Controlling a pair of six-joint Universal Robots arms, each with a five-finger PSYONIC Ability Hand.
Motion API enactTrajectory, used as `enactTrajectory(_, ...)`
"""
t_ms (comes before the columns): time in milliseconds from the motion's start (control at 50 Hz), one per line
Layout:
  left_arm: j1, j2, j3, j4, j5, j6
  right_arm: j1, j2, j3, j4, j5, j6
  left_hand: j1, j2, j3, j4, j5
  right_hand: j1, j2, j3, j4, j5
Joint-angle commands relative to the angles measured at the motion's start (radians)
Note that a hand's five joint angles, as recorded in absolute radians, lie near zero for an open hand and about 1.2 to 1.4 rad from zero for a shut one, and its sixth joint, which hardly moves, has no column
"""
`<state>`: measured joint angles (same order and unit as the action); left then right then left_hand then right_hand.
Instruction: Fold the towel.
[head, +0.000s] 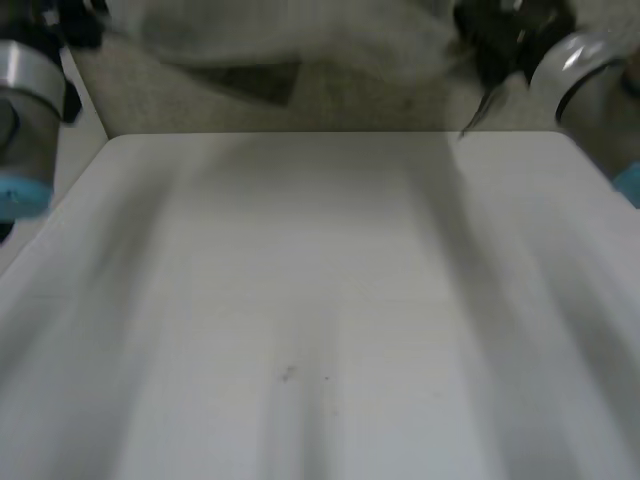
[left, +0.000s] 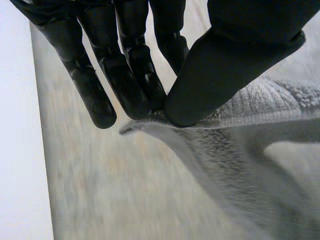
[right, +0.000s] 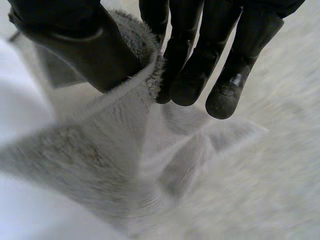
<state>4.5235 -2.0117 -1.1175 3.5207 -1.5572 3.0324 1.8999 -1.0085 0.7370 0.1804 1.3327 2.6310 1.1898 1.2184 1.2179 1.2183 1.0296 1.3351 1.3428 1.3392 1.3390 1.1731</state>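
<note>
The towel (head: 300, 35), pale grey and fluffy, hangs in the air between my two hands. In the head view it stretches across beyond the far edge of the bench (head: 320, 300), and no part of it lies on the white top. My left hand (left: 235, 55) pinches it at a corner. The thumb presses down on the hemmed edge against the straight fingers (left: 125, 75), and a small tip of the corner pokes out just past the fingertips. From that pinch the cloth falls away under my palm in one broad, sagging sheet. My right hand (right: 190, 55) has the towel pinched as well, with a raised fold of the edge caught between the thumb (right: 75, 50) and the fingers. Below that grip the cloth fans out in loose creases. I cannot tell whether that grip is at a corner or further along the edge. The speckled grey floor (head: 370, 100) lies past the bench behind the hanging cloth. My left arm (head: 25, 90) and right arm (head: 590, 80) come in at either side of the bench and reach up toward the towel.
</note>
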Motion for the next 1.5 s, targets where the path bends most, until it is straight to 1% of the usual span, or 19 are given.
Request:
enactTrajectory(20, 0.006, -0.012, -0.274, 0.130, 0.048, 0.011, 0.001, 0.066, 0.223, -0.013, -0.021, -0.008, 0.206, 0.178, 0.178, 0.178, 0.192, 0.061, 0.054, 0.057, 0.057, 0.049)
enactTrajectory(120, 0.006, -0.087, -0.427, 0.230, 0.127, 0.042, 0.002, 0.146, 0.321, -0.018, -0.033, -0.037, 0.206, 0.178, 0.178, 0.178, 0.192, 0.061, 0.054, 0.057, 0.057, 0.049)
enactTrajectory(220, 0.009, -0.101, -0.484, 0.215, 0.135, 0.117, 0.004, 0.176, 0.384, -0.016, -0.027, -0.062, 0.206, 0.178, 0.178, 0.178, 0.192, 0.061, 0.054, 0.057, 0.057, 0.049)
enactTrajectory(320, 0.049, -0.055, -0.530, 0.192, 0.135, 0.187, 0.002, 0.136, 0.450, -0.015, -0.023, -0.065, 0.206, 0.178, 0.178, 0.178, 0.192, 0.061, 0.054, 0.057, 0.057, 0.049)
enactTrajectory(460, 0.111, 0.043, -0.579, 0.189, 0.138, 0.195, -0.047, 0.033, 0.599, -0.057, -0.018, -0.043, 0.206, 0.178, 0.178, 0.178, 0.192, 0.061, 0.054, 0.057, 0.057, 0.049)
enactTrajectory(540, 0.115, 0.059, -0.587, 0.190, 0.137, 0.189, -0.073, 0.031, 0.650, -0.122, 0.011, 0.041, 0.206, 0.178, 0.178, 0.178, 0.192, -0.239, -0.247, -0.244, -0.243, -0.252)
enactTrajectory(660, 0.138, 0.054, -0.599, 0.199, 0.129, 0.181, -0.134, 0.037, 0.690, -0.167, 0.020, 0.217, 0.206, 0.178, 0.178, 0.178, 0.192, -0.428, -0.435, -0.432, -0.432, -0.440)
enactTrajectory(800, 0.140, 0.053, -0.607, 0.198, 0.129, 0.181, -0.136, 0.037, 0.697, -0.162, 0.028, 0.288, 0.206, 0.178, 0.178, 0.178, 0.192, -0.566, -0.574, -0.570, -0.570, -0.579)
enactTrajectory(860, 0.138, 0.053, -0.608, 0.195, 0.128, 0.177, -0.137, 0.024, 0.713, -0.159, 0.023, 0.290, 0.206, 0.178, 0.178, 0.178, 0.192, -0.446, -0.453, -0.450, -0.450, -0.458)
enactTrajectory(900, 0.138, 0.054, -0.610, 0.189, 0.128, 0.165, -0.140, 0.010, 0.720, -0.160, 0.014, 0.290, 0.206, 0.178, 0.178, 0.178, 0.192, -0.043, -0.050, -0.047, -0.046, -0.055)
enactTrajectory(1020, 0.132, 0.070, -0.622, 0.187, 0.131, 0.149, -0.148, -0.032, 0.722, -0.154, -0.003, 0.267, 0.206, 0.178, 0.178, 0.178, 0.192, 0.061, 0.054, 0.057, 0.057, 0.049)
enactTrajectory(1140, 0.140, 0.139, -0.659, 0.100, 0.132, 0.155, -0.153, -0.220, 0.742, -0.119, -0.053, 0.067, 0.206, 0.178, 0.178, 0.178, 0.192, 0.061, 0.054, 0.057, 0.057, 0.049)
enactTrajectory(1180, 0.140, 0.160, -0.667, 0.044, 0.132, 0.158, -0.168, -0.272, 0.755, 0.014, -0.059, -0.133, 0.206, 0.178, 0.178, 0.178, 0.192, 0.061, 0.054, 0.057, 0.057, 0.049)
enactTrajectory(1240, 0.141, 0.205, -0.685, -0.091, 0.134, 0.163, -0.183, -0.283, 0.760, 0.117, -0.058, -0.266, 0.206, 0.178, 0.178, 0.178, 0.192, 0.061, 0.054, 0.057, 0.057, 0.049)
enactTrajectory(1280, 0.155, 0.269, -0.725, -0.204, 0.138, 0.164, -0.223, -0.303, 0.774, 0.340, -0.037, -0.539, 0.206, 0.178, 0.178, 0.178, 0.192, 0.061, 0.054, 0.057, 0.057, 0.049)
enactTrajectory(1300, 0.155, 0.269, -0.725, -0.204, 0.138, 0.164, -0.223, -0.303, 0.774, 0.341, -0.036, -0.540, 0.206, 0.178, 0.178, 0.178, 0.192, 0.061, 0.054, 0.057, 0.057, 0.049)
enactTrajectory(1340, 0.170, 0.309, -0.756, -0.247, 0.140, 0.166, -0.277, -0.326, 0.797, 0.500, -0.006, -0.753, 0.206, 0.178, 0.178, 0.178, 0.192, 0.061, 0.054, 0.057, 0.057, 0.049)
enactTrajectory(1400, 0.197, 0.390, -0.817, -0.275, 0.152, 0.191, -0.297, -0.341, 0.786, 0.515, -0.007, -0.773, 0.206, 0.178, 0.178, 0.178, 0.192, 0.061, 0.054, 0.057, 0.057, 0.049)
enactTrajectory(1500, 0.204, 0.461, -0.871, -0.269, 0.200, 0.273, -0.308, -0.351, 0.702, 0.368, -0.052, -0.764, 0.206, 0.178, 0.178, 0.178, 0.192, 0.061, 0.054, 0.057, 0.057, 0.049)
